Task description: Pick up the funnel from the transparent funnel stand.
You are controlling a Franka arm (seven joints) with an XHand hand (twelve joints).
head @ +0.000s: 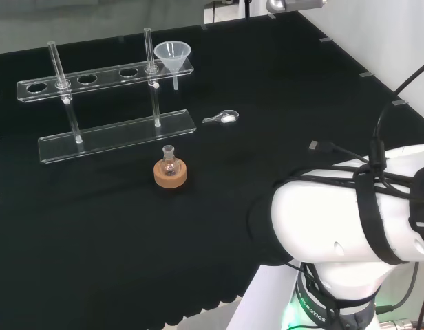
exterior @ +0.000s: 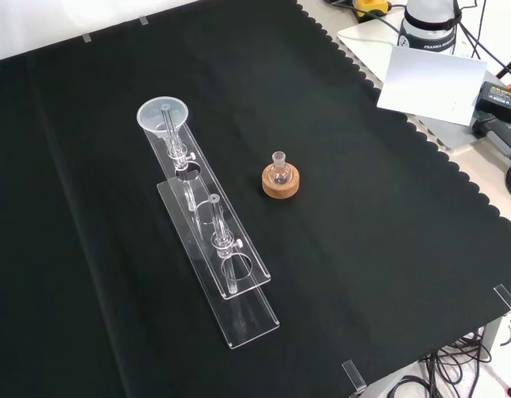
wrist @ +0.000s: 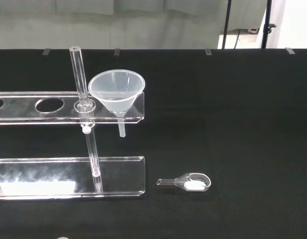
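Black cloth (exterior: 388, 249): funnel (head: 173, 53) seated in stand (head: 95, 77).

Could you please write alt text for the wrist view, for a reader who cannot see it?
A clear funnel sits in the end hole of a transparent funnel stand on black cloth, its stem hanging below the upper shelf. A small glass scoop holding something white lies on the cloth beside the stand's base.
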